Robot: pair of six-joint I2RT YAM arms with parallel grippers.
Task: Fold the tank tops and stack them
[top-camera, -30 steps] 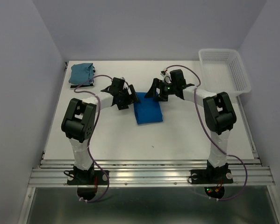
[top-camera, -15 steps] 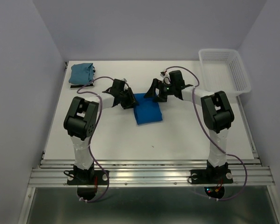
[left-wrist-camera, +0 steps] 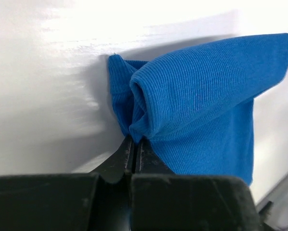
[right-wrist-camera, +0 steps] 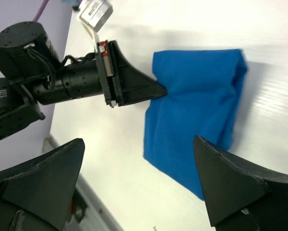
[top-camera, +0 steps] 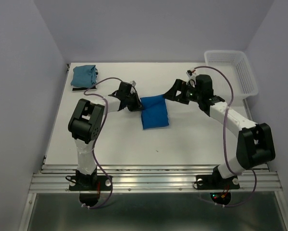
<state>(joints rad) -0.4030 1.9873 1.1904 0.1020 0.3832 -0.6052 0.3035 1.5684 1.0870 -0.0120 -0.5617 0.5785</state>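
A folded royal blue tank top [top-camera: 154, 111] lies mid-table. My left gripper [top-camera: 134, 102] is shut on a bunched fold at its left edge, and the pinch shows close up in the left wrist view [left-wrist-camera: 134, 140], with the fabric [left-wrist-camera: 201, 106] puffed up beyond the tips. My right gripper [top-camera: 175, 94] hangs open just right of the top's far corner, touching nothing. Its wrist view looks down on the blue top [right-wrist-camera: 196, 106] and the left gripper [right-wrist-camera: 156, 89], between its spread fingertips [right-wrist-camera: 139, 140]. A folded teal tank top [top-camera: 83, 75] rests at the back left corner.
A white lattice basket [top-camera: 230, 72] stands at the back right corner. A thin dark edge [top-camera: 81, 88] shows under the teal top. Purple walls close in on the left, back and right of the white table [top-camera: 115, 139].
My left gripper has closed on the royal blue top's left edge. The right arm has swung out to the right, drawing its open gripper back from the top.
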